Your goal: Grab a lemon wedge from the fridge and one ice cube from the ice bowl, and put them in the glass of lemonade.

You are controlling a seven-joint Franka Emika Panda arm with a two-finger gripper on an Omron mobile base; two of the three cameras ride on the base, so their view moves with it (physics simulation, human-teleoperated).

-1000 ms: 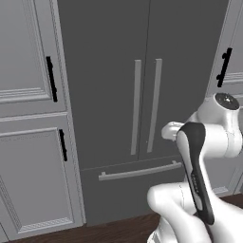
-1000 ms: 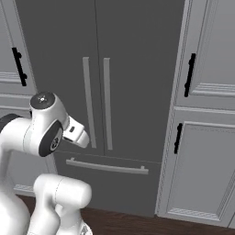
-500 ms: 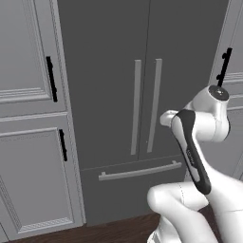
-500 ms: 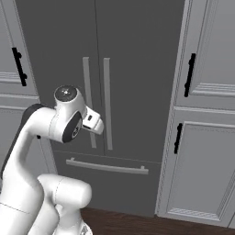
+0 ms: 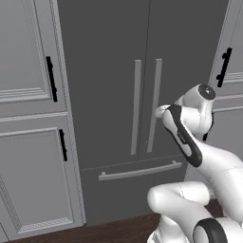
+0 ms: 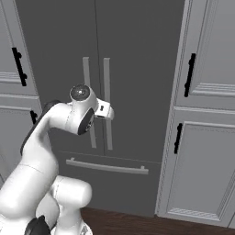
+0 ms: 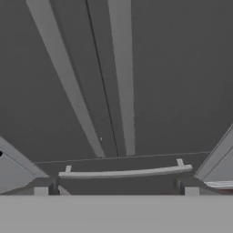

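Facing fridge (image 7: pixel 150 82) doors, tool (image 7: pixel 116 192) spread wide, empty, touching nothing.

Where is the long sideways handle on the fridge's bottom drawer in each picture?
Left base view: the drawer handle runs across the lower middle, just left of the white arm.
Right base view: the drawer handle sits lower left of centre, right of the arm's lower part.
Hand view: the drawer handle lies near the bottom, stretching almost side to side.
Shared landmark: the two upright door handles of the fridge stand just above it.
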